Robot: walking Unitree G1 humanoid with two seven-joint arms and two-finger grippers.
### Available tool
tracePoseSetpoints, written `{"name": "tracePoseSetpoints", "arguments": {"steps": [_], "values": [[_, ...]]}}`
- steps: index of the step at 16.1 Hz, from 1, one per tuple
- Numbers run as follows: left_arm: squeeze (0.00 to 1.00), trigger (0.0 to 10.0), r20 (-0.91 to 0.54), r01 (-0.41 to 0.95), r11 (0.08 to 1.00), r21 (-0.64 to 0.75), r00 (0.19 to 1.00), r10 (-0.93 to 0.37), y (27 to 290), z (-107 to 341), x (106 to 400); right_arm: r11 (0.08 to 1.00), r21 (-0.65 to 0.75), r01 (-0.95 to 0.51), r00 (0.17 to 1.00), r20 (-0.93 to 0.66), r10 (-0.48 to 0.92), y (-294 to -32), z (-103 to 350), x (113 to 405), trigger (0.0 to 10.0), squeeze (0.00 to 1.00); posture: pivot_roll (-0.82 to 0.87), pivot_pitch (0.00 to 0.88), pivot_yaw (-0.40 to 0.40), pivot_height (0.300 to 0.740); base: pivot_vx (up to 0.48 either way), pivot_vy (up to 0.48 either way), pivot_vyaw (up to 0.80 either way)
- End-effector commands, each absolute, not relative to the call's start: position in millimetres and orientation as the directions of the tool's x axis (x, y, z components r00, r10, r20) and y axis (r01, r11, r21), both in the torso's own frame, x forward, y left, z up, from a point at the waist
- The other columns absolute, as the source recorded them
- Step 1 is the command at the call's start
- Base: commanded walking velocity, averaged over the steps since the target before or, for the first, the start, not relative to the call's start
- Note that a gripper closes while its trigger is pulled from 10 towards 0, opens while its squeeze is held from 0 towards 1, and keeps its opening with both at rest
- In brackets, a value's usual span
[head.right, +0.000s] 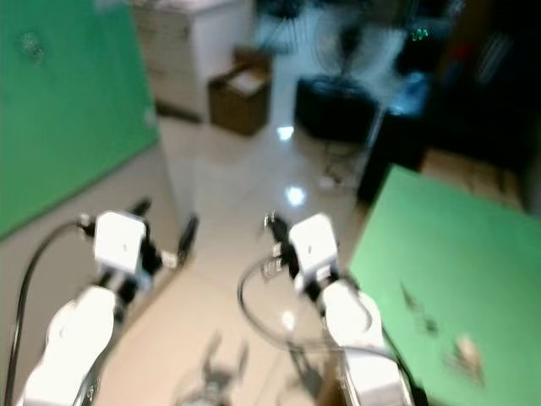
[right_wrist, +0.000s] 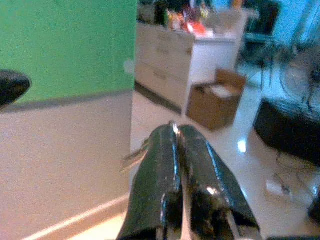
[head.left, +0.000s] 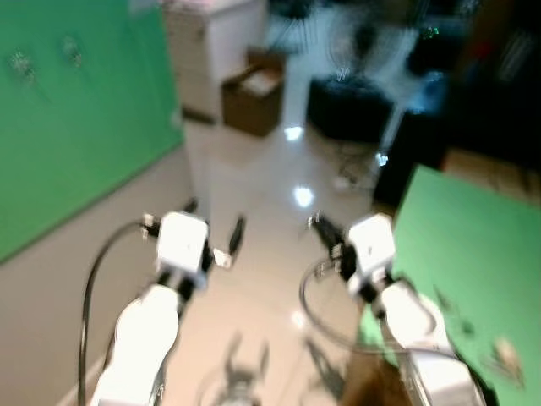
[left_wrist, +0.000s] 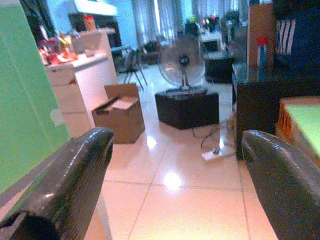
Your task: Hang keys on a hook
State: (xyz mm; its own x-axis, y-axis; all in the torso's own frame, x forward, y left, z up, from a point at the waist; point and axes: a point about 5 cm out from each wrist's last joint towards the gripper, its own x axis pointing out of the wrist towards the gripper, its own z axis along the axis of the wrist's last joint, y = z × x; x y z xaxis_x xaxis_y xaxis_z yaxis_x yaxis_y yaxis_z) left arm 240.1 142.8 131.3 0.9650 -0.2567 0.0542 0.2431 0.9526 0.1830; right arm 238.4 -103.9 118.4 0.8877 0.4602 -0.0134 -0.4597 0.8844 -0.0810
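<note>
Green wall (head.left: 76,110) fills the left side, with two small marks high on it, maybe hooks (head.left: 21,63), too blurred to be sure. A green bench (head.left: 473,245) sits right, small things on it. Left hand (head.left: 215,227) is spread apart and empty. Right hand (right_wrist: 177,150) is pressed together on a glint of metal, probably the keys (right_wrist: 134,157). Hooks lie far left, so the right hand must cross over.

Two pincers are raised over the floor: the left pincer (head.left: 213,225) and the right pincer (head.left: 319,227). One cardboard box (head.left: 253,100) stands ahead of the left pincer. One fan (left_wrist: 183,63) rises on one black stand (left_wrist: 187,107) ahead of the right pincer. One green table (head.right: 448,266) lies beside the right pincer.
</note>
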Motion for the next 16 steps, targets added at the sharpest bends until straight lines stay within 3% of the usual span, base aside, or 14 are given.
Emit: {"name": "tracePoseSetpoints", "arguments": {"steps": [1, 8, 16], "values": [[0.00, 10.0, 0.038, 0.226, 0.958, 0.178, 0.971, -0.236, 143, 128, 240, 0.896, -0.085, -0.435, 0.900, -0.019, 0.436, -111, 119, 240, 10.0, 0.00, 0.02, 0.000, 0.015, 0.740, 0.000, 0.000, 0.80], [0.00, 10.0, 0.072, 0.253, 0.953, 0.167, 0.961, -0.268, 137, 136, 240, 0.899, -0.068, -0.433, 0.902, -0.038, 0.431, -113, 116, 242, 10.0, 0.00, 0.03, 0.000, 0.005, 0.740, 0.000, 0.000, 0.80], [0.00, 10.0, 0.080, 0.281, 0.940, 0.192, 0.950, -0.300, 133, 138, 239, 0.889, -0.069, -0.454, 0.891, -0.026, 0.453, -112, 120, 247, 10.0, 0.00, 0.03, 0.000, 0.002, 0.740, 0.295, 0.000, 0.80]]}}
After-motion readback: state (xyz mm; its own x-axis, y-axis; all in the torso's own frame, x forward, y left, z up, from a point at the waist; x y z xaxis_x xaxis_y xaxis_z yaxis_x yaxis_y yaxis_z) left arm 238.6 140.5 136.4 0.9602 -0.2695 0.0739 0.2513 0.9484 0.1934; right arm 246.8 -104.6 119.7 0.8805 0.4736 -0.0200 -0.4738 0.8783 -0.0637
